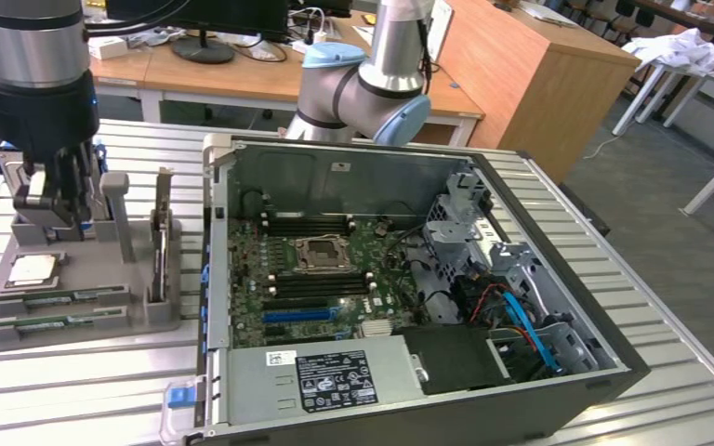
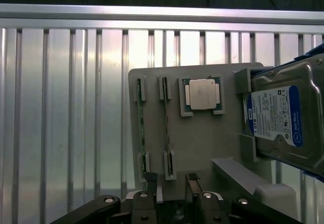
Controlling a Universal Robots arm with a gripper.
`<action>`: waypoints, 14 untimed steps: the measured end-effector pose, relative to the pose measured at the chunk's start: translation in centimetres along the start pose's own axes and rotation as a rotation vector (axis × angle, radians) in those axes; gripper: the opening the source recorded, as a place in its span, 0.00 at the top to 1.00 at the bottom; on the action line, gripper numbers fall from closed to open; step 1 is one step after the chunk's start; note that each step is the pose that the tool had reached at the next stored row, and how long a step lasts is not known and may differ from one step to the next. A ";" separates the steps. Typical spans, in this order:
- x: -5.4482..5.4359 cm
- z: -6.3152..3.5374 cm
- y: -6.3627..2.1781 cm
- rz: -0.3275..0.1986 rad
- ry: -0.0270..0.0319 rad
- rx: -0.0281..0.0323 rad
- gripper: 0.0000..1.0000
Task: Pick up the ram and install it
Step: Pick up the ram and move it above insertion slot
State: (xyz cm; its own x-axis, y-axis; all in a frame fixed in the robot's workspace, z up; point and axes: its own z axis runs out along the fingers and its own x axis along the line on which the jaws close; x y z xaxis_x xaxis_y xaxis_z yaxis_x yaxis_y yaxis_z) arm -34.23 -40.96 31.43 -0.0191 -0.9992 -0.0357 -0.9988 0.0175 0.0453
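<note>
Two ram sticks lie on edge in slots of a grey holder (image 1: pixel 146 316) at the exterior view's left: one ram (image 1: pixel 57 299) and a second ram (image 1: pixel 49 322). In the wrist view they run as thin green strips, one ram (image 2: pixel 166 125) and the other ram (image 2: pixel 140 127). My gripper (image 1: pixel 57 212) hangs over the far part of the holder, above the sticks and touching neither. Its fingers (image 2: pixel 153 191) stand apart, and the gripper (image 2: pixel 172 188) is open and holds nothing. The open computer case (image 1: pixel 605 325) shows the motherboard (image 1: pixel 313 279) with its black memory slots.
On the same holder sit a square silver processor (image 2: pixel 202 93) and a hard drive (image 2: pixel 283 117) with a blue-white label, standing upright beside the gripper. Everything rests on a slatted metal table (image 1: pixel 72 390). Wooden desks stand behind, and the arm's base (image 1: pixel 357 88) is beyond the case.
</note>
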 end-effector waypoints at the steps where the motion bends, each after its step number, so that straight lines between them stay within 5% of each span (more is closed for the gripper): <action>1: 0.0 0.04 0.00 0.000 -0.0001 0.0001 0.64; 14: 0.0 0.48 -0.02 0.000 0.0000 0.0000 0.64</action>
State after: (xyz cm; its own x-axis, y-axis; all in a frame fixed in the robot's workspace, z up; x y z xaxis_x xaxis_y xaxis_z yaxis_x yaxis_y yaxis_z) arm -34.23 -40.96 30.95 -0.0191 -0.9992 -0.0357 -0.9988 0.0175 0.0453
